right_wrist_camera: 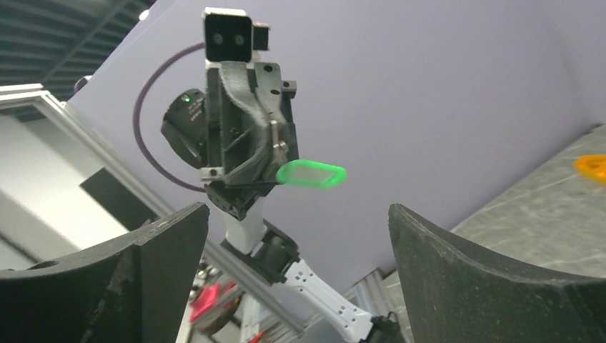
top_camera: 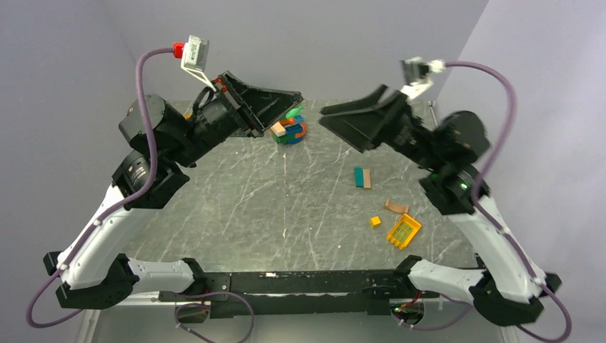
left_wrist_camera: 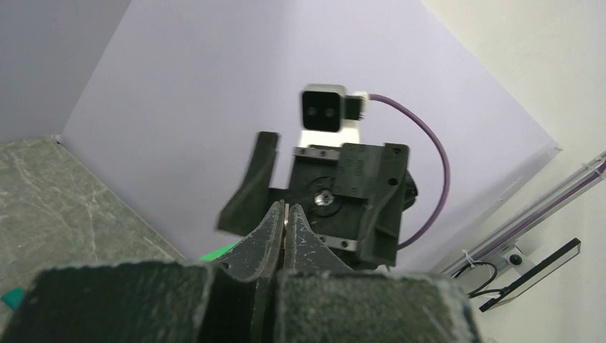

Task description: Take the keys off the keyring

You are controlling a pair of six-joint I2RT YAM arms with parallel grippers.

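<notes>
My left gripper point(top_camera: 291, 102) is raised over the far middle of the table and shut on the keyring. In the left wrist view point(left_wrist_camera: 286, 211) a thin sliver of metal point(left_wrist_camera: 286, 214) shows between the closed fingers. In the right wrist view, a metal ring or key point(right_wrist_camera: 274, 137) sits in the left gripper point(right_wrist_camera: 275, 153) and a green key tag point(right_wrist_camera: 311, 174) sticks out sideways. The tag also shows in the top view point(top_camera: 293, 112). My right gripper point(top_camera: 343, 121) is open and empty, facing the left one with a gap between them point(right_wrist_camera: 299, 214).
A stack of coloured blocks point(top_camera: 289, 131) lies below the left gripper. A teal and wood block point(top_camera: 362, 177), a tan piece point(top_camera: 395, 207), a small orange block point(top_camera: 375, 221) and a yellow grid piece point(top_camera: 404, 231) lie on the grey marble table point(top_camera: 286, 214) at the right.
</notes>
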